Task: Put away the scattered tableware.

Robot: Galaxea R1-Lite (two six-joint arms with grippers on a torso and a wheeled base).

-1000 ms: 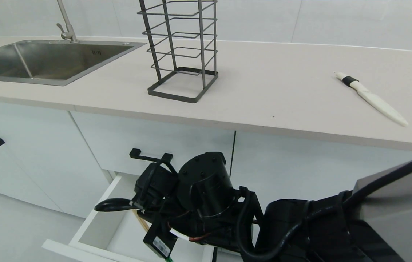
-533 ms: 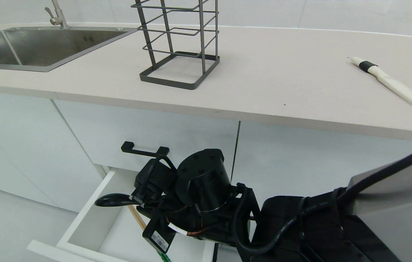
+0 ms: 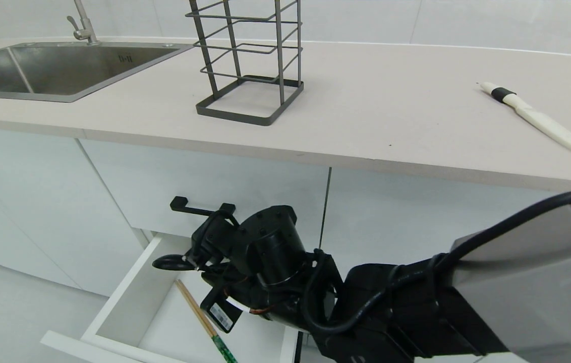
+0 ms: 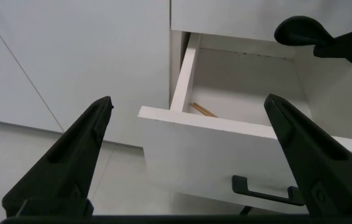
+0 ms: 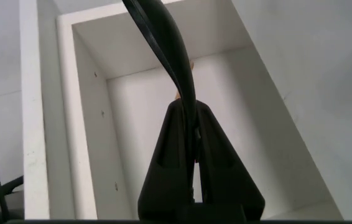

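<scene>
Meanwhile, at the upper left of the head view the sink [image 3: 71, 94] sits in the countertop [image 3: 366, 111], and below it, at the lower left, the open drawer [image 3: 124, 287] juts out with a pair of chopsticks [image 3: 205, 322] lying on its floor. The left gripper [image 4: 187, 102] hangs in front of the drawer's face with its jaws spread wide and nothing between them. Just right of the drawer's left wall, the black spoon [image 3: 170, 262] is poised above the drawer's inside, its handle pinched fast in the right gripper [image 3: 204, 262]; the right wrist view shows the jaws clamped on the handle. Farther right, at upper centre, stands the wire rack [image 3: 232, 117], and at the far right a white knife [image 3: 537, 121] lies on the counter.

The step in hand looks like stowing the spoon. The next move probably calls for lowering it beside the chopsticks and letting go, with the knife left to fetch.

Since half a second ago the right gripper has carried the spoon up and to the right in the frame, deeper over the drawer, baring more of the chopsticks; the head camera has also shifted slightly.
</scene>
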